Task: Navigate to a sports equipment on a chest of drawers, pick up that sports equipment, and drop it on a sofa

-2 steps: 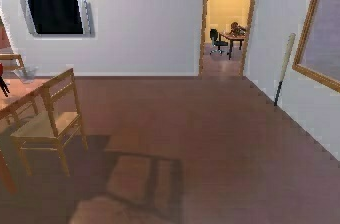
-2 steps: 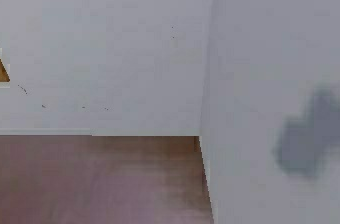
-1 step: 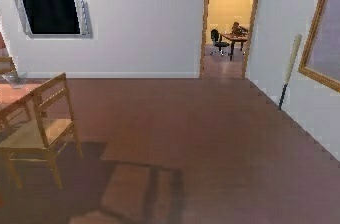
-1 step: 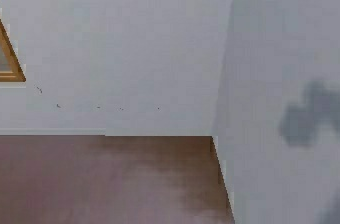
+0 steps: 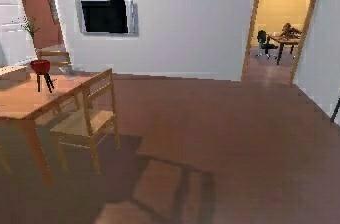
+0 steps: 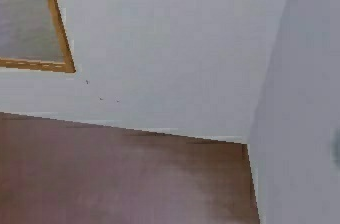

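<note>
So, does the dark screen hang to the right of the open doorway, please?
No, the dark screen hangs on the wall left of the doorway.

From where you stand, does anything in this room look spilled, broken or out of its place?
Nothing stands out. The table and the chair beside it stand upright, the red vase sits upright on the table, and the floor looks clean.

No legible text, label or number (either view)
</note>
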Robot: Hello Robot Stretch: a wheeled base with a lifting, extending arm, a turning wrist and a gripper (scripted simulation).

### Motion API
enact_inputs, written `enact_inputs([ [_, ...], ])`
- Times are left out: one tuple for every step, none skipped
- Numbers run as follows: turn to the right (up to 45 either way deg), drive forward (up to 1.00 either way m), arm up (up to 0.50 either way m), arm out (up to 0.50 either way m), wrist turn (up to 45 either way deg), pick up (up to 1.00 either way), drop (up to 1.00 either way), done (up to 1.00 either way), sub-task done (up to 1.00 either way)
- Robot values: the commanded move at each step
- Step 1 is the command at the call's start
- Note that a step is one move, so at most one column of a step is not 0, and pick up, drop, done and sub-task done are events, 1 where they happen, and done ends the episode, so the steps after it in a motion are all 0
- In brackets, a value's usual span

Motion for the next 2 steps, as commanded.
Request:
enact_inputs([
  [0.0,1.00,0.00,0.00,0.0,0.00,0.00,0.00,0.00],
  [-3.0,0.00,0.00,0.00,0.0,0.00,0.00,0.00,0.00],
])
